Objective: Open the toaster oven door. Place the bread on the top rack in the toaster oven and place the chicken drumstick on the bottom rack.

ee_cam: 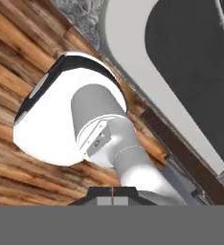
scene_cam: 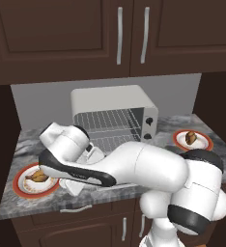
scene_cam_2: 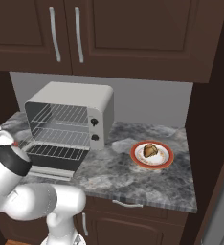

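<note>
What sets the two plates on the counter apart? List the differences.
The left plate sits near the counter's front edge, beside the open oven door; the right plate sits farther back, right of the oven. The left plate carries a longer brown piece of food, the right plate a rounder brown lump. Both are white with red rims.

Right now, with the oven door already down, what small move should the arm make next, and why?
Probably lift the shut gripper away from the door. The door lies flat open, both racks are bare, and the food is on its plates: one piece on the left plate, one on the right plate. Which is bread is hard to tell.
</note>
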Tool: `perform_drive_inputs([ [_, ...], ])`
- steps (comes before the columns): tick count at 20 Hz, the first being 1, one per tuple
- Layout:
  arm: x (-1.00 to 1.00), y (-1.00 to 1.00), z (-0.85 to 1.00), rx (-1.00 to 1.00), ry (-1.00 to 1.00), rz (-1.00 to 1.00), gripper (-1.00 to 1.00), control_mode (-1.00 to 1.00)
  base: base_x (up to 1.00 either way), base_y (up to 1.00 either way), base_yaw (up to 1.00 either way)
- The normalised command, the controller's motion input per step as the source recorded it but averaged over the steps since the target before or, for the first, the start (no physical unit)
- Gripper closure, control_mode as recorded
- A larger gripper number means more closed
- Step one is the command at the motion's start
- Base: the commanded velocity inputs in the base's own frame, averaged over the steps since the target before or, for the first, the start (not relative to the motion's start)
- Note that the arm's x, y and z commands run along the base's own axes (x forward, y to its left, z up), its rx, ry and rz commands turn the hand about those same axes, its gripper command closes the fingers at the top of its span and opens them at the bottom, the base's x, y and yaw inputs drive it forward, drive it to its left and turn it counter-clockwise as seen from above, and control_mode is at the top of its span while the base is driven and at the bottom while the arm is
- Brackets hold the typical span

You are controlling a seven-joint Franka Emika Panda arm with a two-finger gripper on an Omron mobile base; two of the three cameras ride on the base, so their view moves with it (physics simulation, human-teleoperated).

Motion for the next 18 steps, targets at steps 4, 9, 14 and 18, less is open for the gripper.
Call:
perform_drive_inputs([
  [4,-0.12,0.34,0.30,0.05,-0.40,-0.20,1.00,-1.00,0.00,0.00,0.00],
  [9,-0.04,0.42,0.24,0.08,-0.32,-0.23,-1.00,-1.00,0.00,0.00,0.00],
  [14,0.06,0.29,0.15,0.15,-0.19,-0.23,-1.00,-1.00,0.00,0.00,0.00],
  [18,0.18,0.32,0.14,0.08,-0.17,-0.19,-1.00,-1.00,0.00,0.00,0.00],
])
